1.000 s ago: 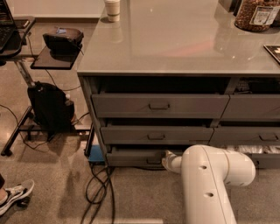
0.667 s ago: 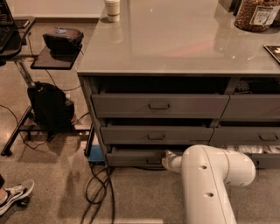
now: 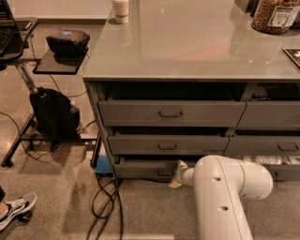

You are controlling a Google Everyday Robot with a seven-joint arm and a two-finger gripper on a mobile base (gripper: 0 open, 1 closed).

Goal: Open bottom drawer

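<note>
White arm (image 3: 225, 197) nearest, low at the table's front, reaching left. Gripper (image 3: 178, 174) at its tip, against the front of the bottom drawer (image 3: 140, 168), just right of the drawer's handle. Open or closed: cannot tell, as the arm hides most of it.

Bottom drawer is the lowest of the table's left stack, just above the floor, with a dark gap above its front. Cables (image 3: 105, 201) trail on the floor below the table's left corner; shoe (image 3: 14, 211) well left. Middle drawer (image 3: 168, 144) and top drawer (image 3: 171, 113) are stacked above. Backpack (image 3: 54, 115) left of the table. Table (image 3: 187, 51) top grey, glossy; cup (image 3: 121, 10) at far left edge, jar (image 3: 276, 16) at far right.
</note>
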